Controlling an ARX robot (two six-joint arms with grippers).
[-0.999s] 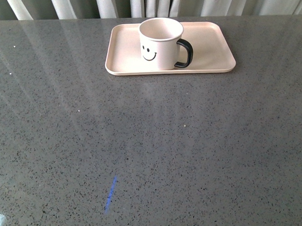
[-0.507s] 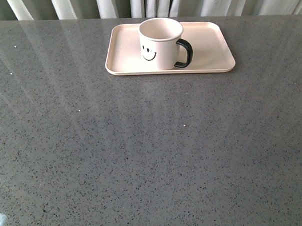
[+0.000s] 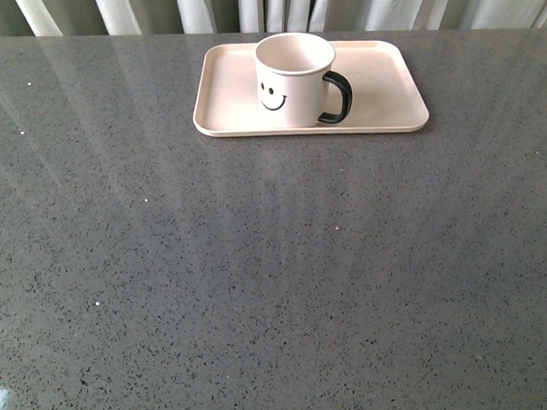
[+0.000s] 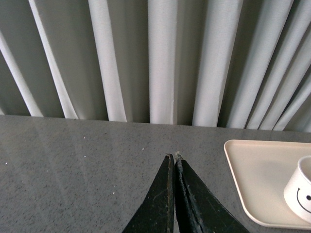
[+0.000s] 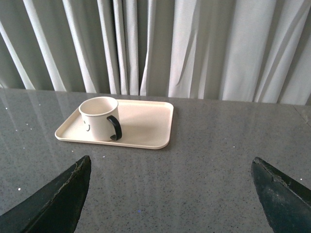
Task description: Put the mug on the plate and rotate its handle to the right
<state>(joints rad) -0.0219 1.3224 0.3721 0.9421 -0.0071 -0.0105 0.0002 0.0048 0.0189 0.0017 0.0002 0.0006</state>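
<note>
The cream mug (image 3: 293,81) with a black smiley face stands upright on the pale pink plate (image 3: 383,82) at the far side of the table. Its black handle (image 3: 338,98) points to the right. Neither arm shows in the front view. In the left wrist view my left gripper (image 4: 174,156) is shut with nothing in it, over bare table; the plate (image 4: 255,172) and an edge of the mug (image 4: 300,196) lie beside it. In the right wrist view my right gripper (image 5: 171,165) is wide open and empty, well back from the mug (image 5: 98,118), its handle (image 5: 115,127) and the plate (image 5: 146,121).
A grey speckled table (image 3: 259,278) fills the front view. Pale pleated curtains (image 5: 194,43) hang right behind its far edge, close to the plate.
The blue streak seen on the table a second ago is gone. The view has shifted slightly; mug and plate stay as they were.
</note>
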